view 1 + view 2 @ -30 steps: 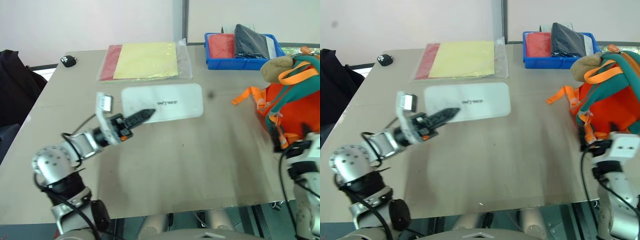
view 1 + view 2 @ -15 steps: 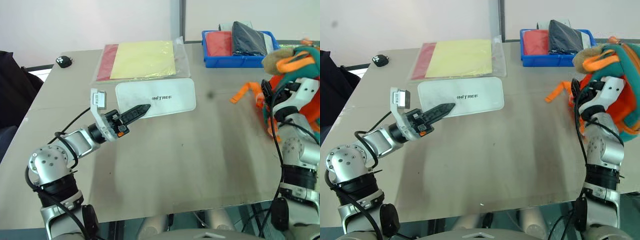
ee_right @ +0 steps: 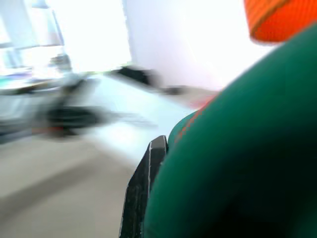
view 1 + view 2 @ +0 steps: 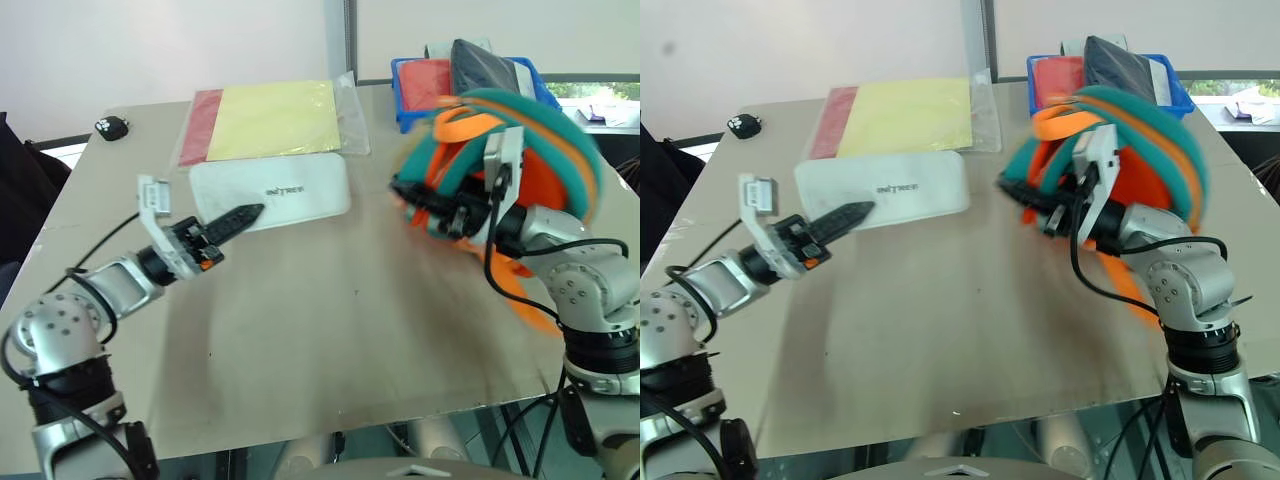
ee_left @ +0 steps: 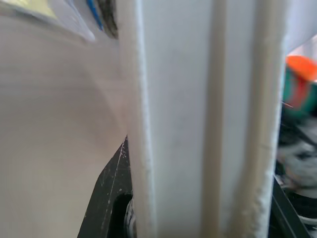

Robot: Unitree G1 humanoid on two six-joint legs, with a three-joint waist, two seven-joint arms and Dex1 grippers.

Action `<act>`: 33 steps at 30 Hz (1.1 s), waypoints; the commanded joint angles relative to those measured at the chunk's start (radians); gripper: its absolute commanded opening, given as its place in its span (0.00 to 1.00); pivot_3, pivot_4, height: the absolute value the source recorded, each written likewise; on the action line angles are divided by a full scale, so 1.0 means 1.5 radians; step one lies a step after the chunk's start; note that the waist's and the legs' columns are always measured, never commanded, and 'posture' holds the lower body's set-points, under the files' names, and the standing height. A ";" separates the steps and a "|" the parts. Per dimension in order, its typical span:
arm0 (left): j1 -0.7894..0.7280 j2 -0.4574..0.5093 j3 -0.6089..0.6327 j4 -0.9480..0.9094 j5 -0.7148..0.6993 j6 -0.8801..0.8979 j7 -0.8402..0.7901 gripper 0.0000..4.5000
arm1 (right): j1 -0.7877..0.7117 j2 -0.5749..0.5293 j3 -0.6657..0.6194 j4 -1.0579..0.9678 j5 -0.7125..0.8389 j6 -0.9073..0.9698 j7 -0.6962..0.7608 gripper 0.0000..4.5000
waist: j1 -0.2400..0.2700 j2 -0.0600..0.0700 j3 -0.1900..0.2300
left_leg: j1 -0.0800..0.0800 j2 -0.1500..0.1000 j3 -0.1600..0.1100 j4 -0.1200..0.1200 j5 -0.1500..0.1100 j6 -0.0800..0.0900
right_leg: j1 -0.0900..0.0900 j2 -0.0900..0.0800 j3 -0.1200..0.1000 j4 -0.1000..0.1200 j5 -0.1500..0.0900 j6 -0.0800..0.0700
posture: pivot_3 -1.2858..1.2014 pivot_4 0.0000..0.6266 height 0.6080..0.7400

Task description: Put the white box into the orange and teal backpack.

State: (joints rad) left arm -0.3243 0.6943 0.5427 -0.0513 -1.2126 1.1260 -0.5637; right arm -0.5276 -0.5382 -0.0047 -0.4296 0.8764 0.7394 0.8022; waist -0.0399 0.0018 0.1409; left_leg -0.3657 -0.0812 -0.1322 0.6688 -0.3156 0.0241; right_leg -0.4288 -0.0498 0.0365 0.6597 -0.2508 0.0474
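- Held up above the tan table (image 4: 330,330), toward its far left, was the white box (image 4: 270,190), a flat case with rounded corners and small dark lettering on its lid.
- The left claw (image 4: 235,216) reached in level from the near left. Its black fingers were clamped on the near left edge of the white box, which showed as a broad white slab between them in the left wrist view.
- The orange and teal backpack (image 4: 530,150) was at the right side of the scene, lifted off the table and blurred. Its teal top arched over the orange body, and bright orange straps looped around it and trailed below.
- The right claw (image 4: 440,205) pointed left, its fingers closed together on the orange and teal backpack; in the right wrist view teal fabric pressed against one black finger (image 3: 143,191).
- The backpack and the white box were apart, with bare table between them.
- Just beyond the white box, at the far side of the table, lay a clear sleeve (image 4: 270,120) holding yellow and red sheets.
- A blue bin (image 4: 405,85) stood at the far right, with something red and something dark inside, partly hidden behind the backpack.
- A small dark object (image 4: 108,127) sat near the far left corner of the table; it was too small to identify.
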 commanded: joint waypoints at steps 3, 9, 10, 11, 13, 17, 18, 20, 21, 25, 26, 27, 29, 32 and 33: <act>-0.001 0.038 0.033 0.012 0.008 -0.044 -0.072 0.26 | 0.092 -0.120 -0.080 -0.043 0.114 0.084 0.090 0.01 | 0.014 -0.003 0.001 | -0.002 -0.002 -0.002 0.001 0.000 0.001 | 0.000 -0.002 -0.003 -0.002 0.000 0.000 | 0.52 0.24 1.00; 0.027 0.022 0.027 -0.077 -0.029 -0.054 -0.135 0.26 | 0.234 -0.215 -0.149 0.050 0.015 0.010 0.152 0.01 | 0.025 -0.004 0.001 | -0.004 -0.002 -0.002 0.002 -0.001 0.001 | 0.000 -0.003 -0.006 -0.003 0.000 0.000 | 0.52 0.24 1.00; 0.024 0.021 0.024 -0.100 -0.044 -0.055 -0.154 0.26 | 0.239 -0.217 -0.147 0.056 -0.005 -0.008 0.151 0.01 | 0.025 -0.004 0.001 | -0.004 -0.002 -0.002 0.002 -0.001 0.001 | 0.000 -0.003 -0.006 -0.003 0.000 0.000 | 0.52 0.24 1.00; 0.017 0.021 0.025 -0.115 -0.065 -0.052 -0.166 0.26 | 0.235 -0.209 -0.146 0.057 -0.004 -0.012 0.141 0.01 | 0.024 -0.004 0.001 | -0.004 -0.002 -0.002 0.002 -0.001 0.001 | 0.000 -0.003 -0.006 -0.002 0.000 0.000 | 0.52 0.24 1.00; 0.000 0.026 0.029 -0.127 -0.084 -0.062 -0.195 0.26 | 0.207 -0.172 -0.142 0.054 0.005 -0.018 0.107 0.01 | 0.019 -0.004 0.001 | -0.003 -0.001 -0.002 0.003 -0.001 0.001 | 0.000 -0.003 -0.005 0.001 0.000 0.000 | 0.52 0.24 1.00; -0.012 0.058 0.038 -0.110 -0.087 -0.072 -0.268 0.26 | 0.171 -0.118 -0.128 0.049 0.006 -0.013 0.063 0.01 | 0.016 -0.004 0.002 | -0.001 -0.001 0.000 0.003 0.000 0.000 | 0.000 -0.003 -0.004 0.003 0.001 -0.001 | 0.52 0.24 1.00; -0.012 0.067 0.040 -0.105 -0.087 -0.075 -0.288 0.26 | 0.165 -0.109 -0.126 0.049 0.006 -0.010 0.053 0.01 | 0.016 -0.004 0.002 | -0.001 -0.001 -0.001 0.003 0.000 0.000 | 0.000 -0.002 -0.004 0.003 0.001 -0.001 | 0.52 0.24 1.00; -0.009 0.079 0.041 -0.104 -0.059 -0.109 -0.331 0.26 | 0.153 -0.095 -0.118 0.048 0.002 -0.008 0.041 0.01 | 0.017 -0.004 0.002 | -0.001 -0.001 -0.001 0.003 0.000 0.000 | 0.000 -0.002 -0.004 0.002 0.001 -0.001 | 0.52 0.24 1.00; -0.008 0.084 0.036 -0.104 -0.046 -0.121 -0.345 0.26 | 0.149 -0.090 -0.116 0.047 0.002 -0.007 0.037 0.01 | 0.017 -0.004 0.002 | -0.001 -0.001 -0.001 0.003 0.000 0.000 | 0.000 -0.002 -0.004 0.002 0.001 -0.001 | 0.52 0.24 1.00; -0.012 0.076 -0.037 -0.114 0.096 -0.243 -0.365 0.26 | 0.126 -0.059 -0.118 0.036 0.030 0.006 0.005 0.01 | 0.019 -0.004 0.002 | -0.002 -0.001 -0.001 0.003 0.000 0.000 | 0.000 -0.002 -0.005 0.001 0.001 -0.001 | 0.52 0.24 1.00; -0.019 0.065 -0.056 -0.109 0.136 -0.282 -0.359 0.26 | 0.122 -0.053 -0.121 0.034 0.036 0.009 -0.001 0.01 | 0.020 -0.004 0.002 | -0.002 -0.001 -0.001 0.003 0.000 0.000 | 0.000 -0.002 -0.005 0.001 0.001 -0.001 | 0.52 0.24 1.00; -0.026 0.057 -0.067 -0.101 0.157 -0.305 -0.355 0.26 | 0.120 -0.048 -0.124 0.033 0.041 0.012 -0.007 0.01 | 0.021 -0.004 0.002 | -0.002 -0.001 -0.001 0.003 0.000 0.000 | 0.000 -0.002 -0.005 0.001 0.001 -0.001 | 0.52 0.24 1.00; -0.027 0.048 -0.090 -0.095 0.189 -0.338 -0.368 0.26 | 0.117 -0.043 -0.127 0.031 0.049 0.018 -0.016 0.01 | 0.020 -0.005 0.002 | -0.002 -0.001 -0.001 0.003 0.000 0.000 | 0.000 -0.003 -0.005 0.001 0.001 -0.001 | 0.52 0.24 1.00; -0.014 0.047 -0.117 -0.104 0.198 -0.342 -0.393 0.26 | 0.119 -0.043 -0.127 0.026 0.053 0.020 -0.022 0.01 | 0.019 -0.005 0.002 | -0.002 -0.001 -0.001 0.003 0.000 0.000 | 0.000 -0.003 -0.005 0.001 0.001 -0.001 | 0.52 0.24 1.00; -0.005 0.052 -0.130 -0.103 0.215 -0.354 -0.404 0.26 | 0.121 -0.045 -0.127 0.025 0.052 0.020 -0.022 0.01 | 0.018 -0.005 0.002 | -0.002 -0.001 -0.001 0.003 0.000 0.000 | 0.000 -0.002 -0.005 0.001 0.001 -0.001 | 0.52 0.24 1.00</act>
State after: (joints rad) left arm -0.3409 0.7554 0.3608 -0.1817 -0.9142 0.6262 -1.1390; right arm -0.3337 -0.6020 -0.1647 -0.3466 0.9309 0.7793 0.7740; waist -0.0124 -0.0051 0.1435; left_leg -0.3685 -0.0828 -0.1340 0.6729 -0.3156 0.0243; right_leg -0.4287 -0.0536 0.0289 0.6608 -0.2499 0.0465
